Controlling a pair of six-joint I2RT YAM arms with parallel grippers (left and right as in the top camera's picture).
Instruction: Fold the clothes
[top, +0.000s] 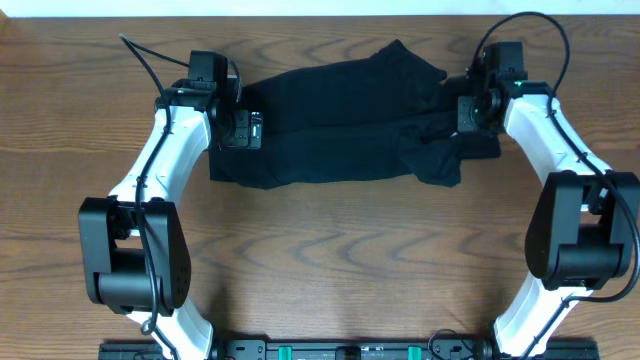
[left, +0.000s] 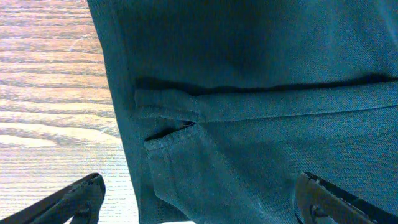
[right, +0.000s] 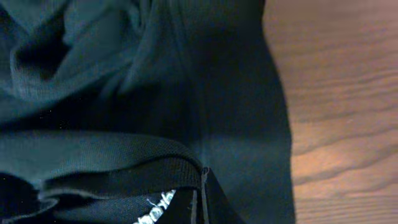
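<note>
One shirt (top: 330, 125), black, no other clothes in view. It lies on the counter (top: 320, 260) at the far middle, stretched left to right between your two grippers.

- Left part flat, lower edge fairly straight.
- Right end rumpled: a flap sticks out toward the far side, and a bunched lobe hangs toward the near side.

Left gripper (top: 240, 128): over the shirt's left end.
- In the left wrist view, its two fingers (left: 71, 199) show only as dark tips in the bottom corners, so the jaws are spread wide, with nothing between them but cloth lying below.
- Shirt (left: 249, 74) fills most of that view. One folded ridge of hem runs across it, and a stitched edge runs down the left side.
- Bare counter (left: 50, 93) shows left of that edge.

Right gripper (top: 468, 108): on the rumpled right end.
- Jaws pressed together, pinching the shirt (right: 124, 93).
- In the right wrist view, cloth gathers up to the bottom edge of the frame, where a ribbed band folds over.
- The jaws are mostly buried in dark fabric there.
- One patch of white lettering (right: 154, 210) shows at the bottom edge, too cropped to read.
- Counter (right: 336, 93) is visible on the right of that view, beside the shirt's edge.

Count: one shirt, two arms, two grippers. Left arm (top: 165, 150) and right arm (top: 545, 130) both reach in from the near side, white links with black joints, one on each flank of the shirt.
</note>
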